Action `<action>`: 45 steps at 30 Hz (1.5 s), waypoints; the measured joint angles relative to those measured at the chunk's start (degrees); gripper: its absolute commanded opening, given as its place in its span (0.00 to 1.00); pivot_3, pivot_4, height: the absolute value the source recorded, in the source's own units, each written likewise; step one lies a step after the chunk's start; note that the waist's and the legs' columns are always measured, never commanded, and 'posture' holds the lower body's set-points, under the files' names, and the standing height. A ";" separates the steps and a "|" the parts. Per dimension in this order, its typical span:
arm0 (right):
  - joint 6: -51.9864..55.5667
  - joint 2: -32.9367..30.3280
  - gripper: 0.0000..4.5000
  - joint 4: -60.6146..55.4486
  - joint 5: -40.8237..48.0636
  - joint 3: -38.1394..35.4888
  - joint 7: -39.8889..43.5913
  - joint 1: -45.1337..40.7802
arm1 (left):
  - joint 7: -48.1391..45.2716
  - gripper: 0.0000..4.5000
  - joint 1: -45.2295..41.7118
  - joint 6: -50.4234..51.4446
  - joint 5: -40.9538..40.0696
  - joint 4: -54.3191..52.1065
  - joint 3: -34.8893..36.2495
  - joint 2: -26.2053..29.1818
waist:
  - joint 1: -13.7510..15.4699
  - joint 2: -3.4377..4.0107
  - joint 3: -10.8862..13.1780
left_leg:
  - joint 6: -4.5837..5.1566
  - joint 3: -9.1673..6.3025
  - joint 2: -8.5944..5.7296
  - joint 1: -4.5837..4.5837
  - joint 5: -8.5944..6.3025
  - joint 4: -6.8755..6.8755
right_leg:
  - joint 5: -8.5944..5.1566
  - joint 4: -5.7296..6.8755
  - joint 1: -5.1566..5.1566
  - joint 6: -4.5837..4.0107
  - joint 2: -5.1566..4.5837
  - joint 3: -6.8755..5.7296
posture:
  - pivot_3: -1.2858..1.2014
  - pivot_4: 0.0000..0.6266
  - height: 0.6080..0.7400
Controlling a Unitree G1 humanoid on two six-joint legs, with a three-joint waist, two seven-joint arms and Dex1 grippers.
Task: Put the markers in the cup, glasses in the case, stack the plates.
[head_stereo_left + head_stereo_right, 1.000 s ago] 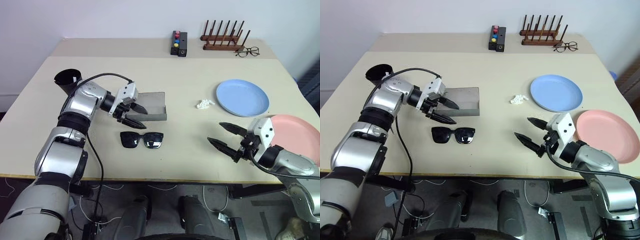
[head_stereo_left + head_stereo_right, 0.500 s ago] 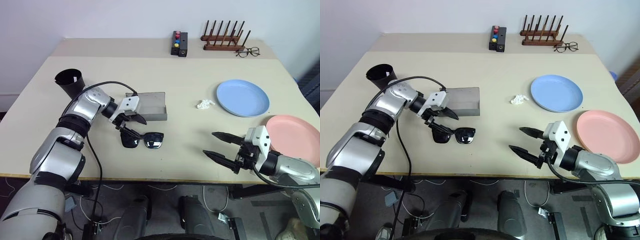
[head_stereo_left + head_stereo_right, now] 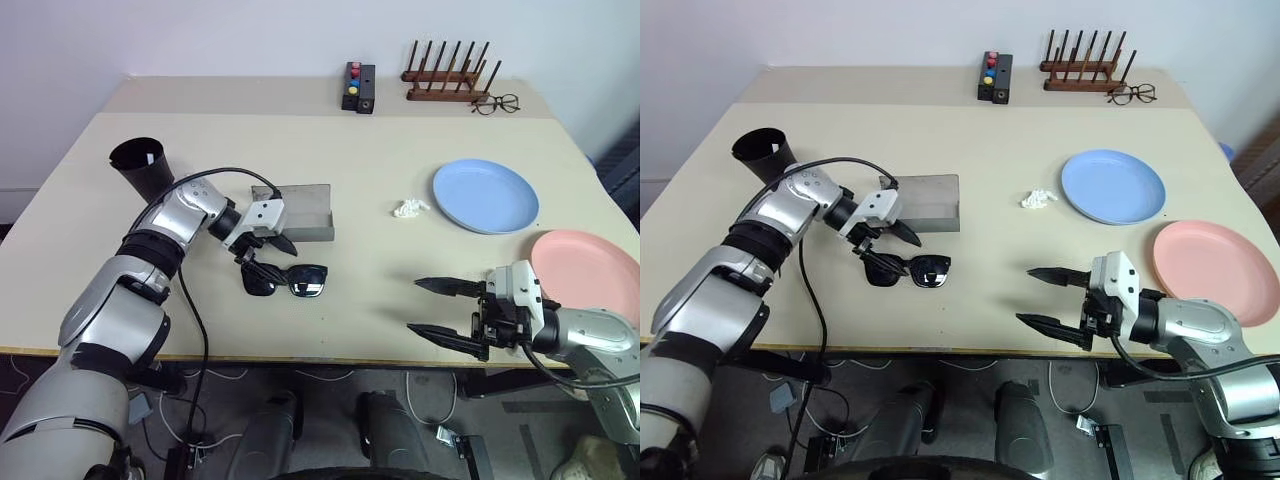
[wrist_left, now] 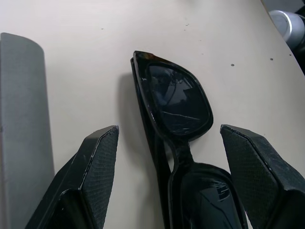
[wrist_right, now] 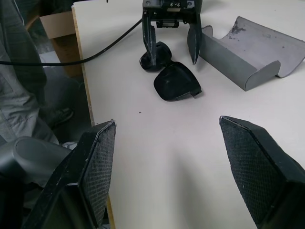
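- Black cup (image 3: 139, 165) standing upright on the table (image 3: 380, 170), well to the left of the case.
- Left tool (image 3: 262, 256) spread open just in front of the case, its two fingers straddling the left end of the glasses, neither pad closed on the frame.
- Grey case (image 3: 303, 212) lying open, taken here as the landmark.
- Black glasses (image 3: 286, 280) lying flat on the table just in front of the case, lenses up.
- Small box with coloured buttons (image 3: 357, 86) far behind the case, at the back of the table.
- Crumpled white scrap (image 3: 409, 208) to the right of the case.
- Right tool (image 3: 436, 309) open and empty, held in front and well to the right of the case, fingers pointing toward the glasses.
- Wooden peg rack (image 3: 446, 78) and clear spectacles (image 3: 496, 103) behind and far right of the case.
- Blue plate (image 3: 485, 195) right of the case; pink plate (image 3: 584, 270) farther right, the two apart, not stacked.
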 measured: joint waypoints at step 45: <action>-8.30 4.34 0.78 13.93 -6.48 5.33 -0.71 -8.33 | 5.83 0.04 -0.70 -17.98 12.63 8.06 13.69 -8.03 | 0.23 0.62 -0.45 | 0.18 0.88 0.96 0.35 -0.12 0.01 | -0.21 -0.84 1.33 0.30 -0.27 -1.00 | 0.52 0.24 1.00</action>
